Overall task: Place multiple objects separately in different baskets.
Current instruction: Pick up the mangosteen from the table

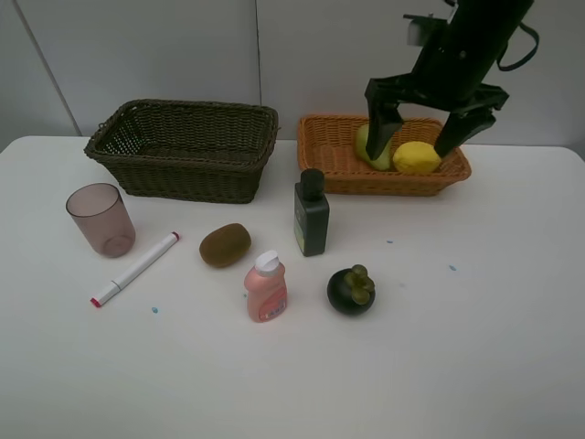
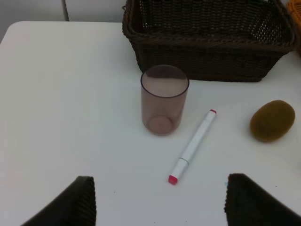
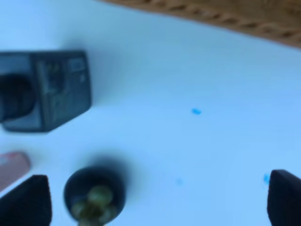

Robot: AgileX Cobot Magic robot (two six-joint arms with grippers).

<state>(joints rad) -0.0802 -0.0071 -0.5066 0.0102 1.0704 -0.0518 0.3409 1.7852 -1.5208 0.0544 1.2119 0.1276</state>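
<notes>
White table point(image 1: 494, 347) w/ cup point(image 1: 101, 219), marker point(image 1: 135, 269), kiwi point(image 1: 225, 245), pink bottle point(image 1: 265, 288), green bottle point(image 1: 312, 212) & mangosteen point(image 1: 352, 290) in front of the baskets. Lemon point(image 1: 417, 158) & pear point(image 1: 373, 146) lie touching in orange basket point(image 1: 384, 180), dark basket point(image 1: 183, 174) beside it. R gripper point(image 1: 420, 128) hangs over bare table in front of orange basket, jaws wide apart, empty. L gripper point(image 2: 160, 207) nr cup, partly open, holding nothing

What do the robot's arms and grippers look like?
The right arm is black and angular, with a dark cable loop and a small grey box up top. The right gripper and left gripper each have two blunt black fingers.
</notes>
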